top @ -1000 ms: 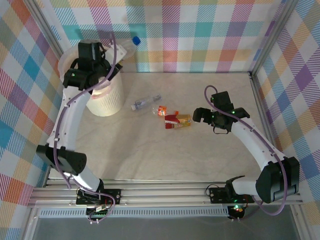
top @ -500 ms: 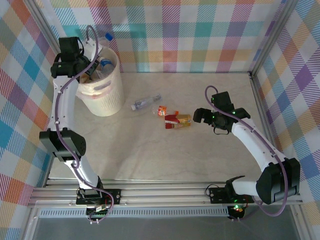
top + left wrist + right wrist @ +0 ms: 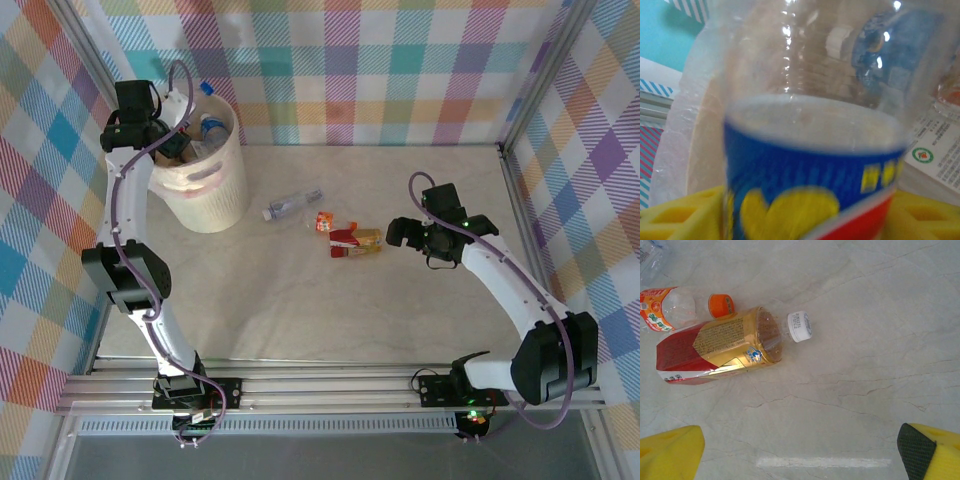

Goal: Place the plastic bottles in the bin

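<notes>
The bin [image 3: 228,185], a whitish bucket at the back left, holds several plastic bottles [image 3: 212,128]. My left gripper [image 3: 172,142] hangs over its left rim. In the left wrist view a clear bottle with a blue, yellow and red label [image 3: 810,170] stands blurred between the widely spread yellow fingers [image 3: 670,220] of the left gripper [image 3: 810,222], above the bin's wall [image 3: 680,130]. On the table lie a clear bottle [image 3: 292,205], an orange-labelled one [image 3: 322,222] and a red-and-gold one [image 3: 355,240] [image 3: 720,347]. My right gripper [image 3: 393,232] [image 3: 800,452] is open just right of them, holding nothing.
Checked walls close in the table on three sides, with metal posts at the corners. The orange-labelled bottle, its orange cap [image 3: 721,305] on, lies by the red-and-gold bottle, whose white cap [image 3: 800,326] points toward my right gripper. A pale strip [image 3: 822,462] marks the tabletop.
My left arm swung from above the bin's middle to its back-left rim. Its fingers have spread apart around the blue-labelled bottle. The right arm has stayed put.
</notes>
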{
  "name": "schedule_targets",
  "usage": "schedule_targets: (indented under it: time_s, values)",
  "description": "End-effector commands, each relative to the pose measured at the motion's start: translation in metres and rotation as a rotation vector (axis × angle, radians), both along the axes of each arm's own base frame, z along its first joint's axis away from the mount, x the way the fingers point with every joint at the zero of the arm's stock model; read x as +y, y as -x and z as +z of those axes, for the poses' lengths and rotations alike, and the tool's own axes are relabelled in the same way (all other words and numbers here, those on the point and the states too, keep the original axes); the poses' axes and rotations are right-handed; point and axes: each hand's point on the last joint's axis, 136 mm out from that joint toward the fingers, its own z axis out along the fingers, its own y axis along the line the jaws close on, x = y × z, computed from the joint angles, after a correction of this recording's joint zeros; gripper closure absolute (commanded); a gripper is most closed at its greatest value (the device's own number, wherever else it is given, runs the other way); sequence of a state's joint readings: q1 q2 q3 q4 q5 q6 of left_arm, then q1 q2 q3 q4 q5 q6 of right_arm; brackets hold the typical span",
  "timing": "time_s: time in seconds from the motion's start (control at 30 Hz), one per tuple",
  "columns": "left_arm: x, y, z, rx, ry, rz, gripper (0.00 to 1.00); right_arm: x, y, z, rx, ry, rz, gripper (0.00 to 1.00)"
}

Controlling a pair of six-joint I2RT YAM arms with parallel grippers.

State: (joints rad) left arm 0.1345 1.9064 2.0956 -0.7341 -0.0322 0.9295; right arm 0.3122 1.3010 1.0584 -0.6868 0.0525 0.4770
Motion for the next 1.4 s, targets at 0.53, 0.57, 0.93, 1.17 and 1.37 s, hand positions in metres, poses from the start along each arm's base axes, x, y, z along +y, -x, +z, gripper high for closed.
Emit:
schedule_targets:
  time_s: [0.53, 0.57, 0.93, 1.17, 1.37]
  values:
    - [-0.025, 0.034, 0.093, -0.230, 0.195, -0.022, 0.05, 0.001, -0.005, 0.006, -0.006, -0.019, -0.010, 0.00]
    - [-0.028, 0.038, 0.105, -0.262, 0.227, -0.025, 0.04, 0.001, -0.005, 0.006, -0.005, -0.021, -0.012, 0.00]
    - [-0.059, 0.090, 0.189, -0.482, 0.713, 0.033, 0.00, 0.003, -0.004, 0.005, -0.011, -0.044, -0.016, 0.00]
    - [-0.118, 0.116, 0.179, -0.439, 0.938, -0.080, 0.00, 0.000, 0.001, 0.004, -0.018, -0.047, -0.034, 0.00]
    - [-0.193, 0.129, 0.128, -0.342, 0.910, -0.185, 0.00, -0.006, 0.008, 0.003, -0.017, -0.054, -0.069, 0.00]
